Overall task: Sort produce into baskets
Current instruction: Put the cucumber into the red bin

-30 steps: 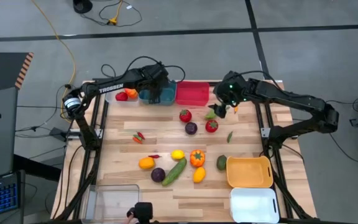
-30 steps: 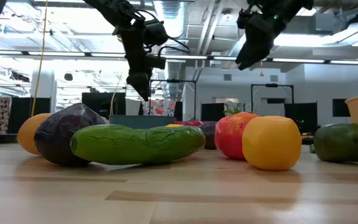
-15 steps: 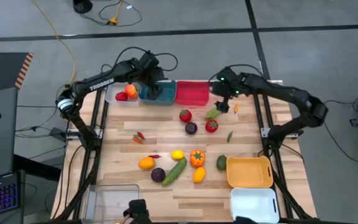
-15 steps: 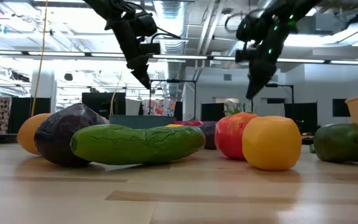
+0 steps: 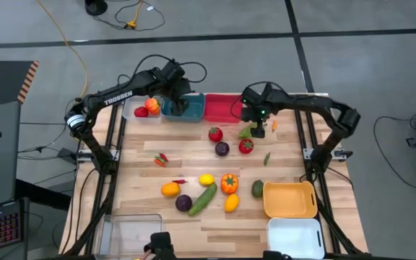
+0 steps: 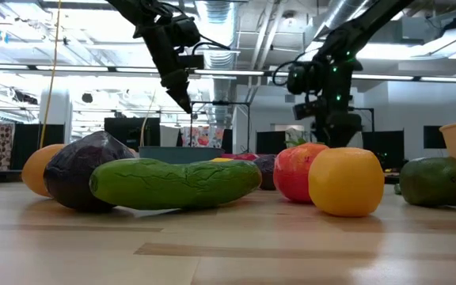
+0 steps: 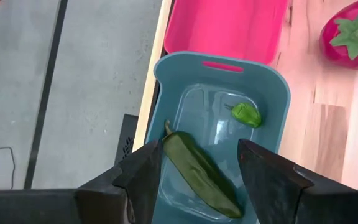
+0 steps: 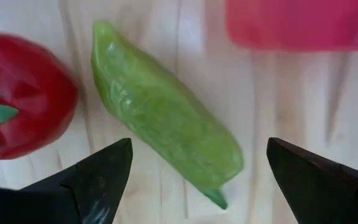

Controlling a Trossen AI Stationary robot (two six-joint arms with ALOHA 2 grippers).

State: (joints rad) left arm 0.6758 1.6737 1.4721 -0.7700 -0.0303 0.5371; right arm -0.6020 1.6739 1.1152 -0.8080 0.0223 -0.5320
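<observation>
My right gripper (image 8: 197,152) is open, low over a light green pepper (image 8: 166,118) that lies on its side on the table near the red basket (image 5: 223,108). Its fingers stand on either side of the pepper without touching it. A red tomato (image 8: 23,99) lies beside the pepper. My left gripper (image 7: 201,177) is open above the teal basket (image 7: 272,81), which holds a dark green pepper (image 7: 201,171) and a small green piece (image 7: 246,114). The pale grey basket (image 5: 130,110) holds a red piece and an orange piece.
More produce lies mid-table: a tomato (image 5: 215,133), a purple piece (image 5: 222,149), a cucumber (image 5: 203,198), an orange pepper (image 5: 229,183), a lemon (image 5: 206,180). The orange-yellow basket (image 5: 289,199) and white basket (image 5: 295,237) stand near right, and the clear basket (image 5: 130,232) near left.
My right gripper has come down over the light green pepper, staying open. My left gripper has risen a little above the teal basket. The produce has not moved.
</observation>
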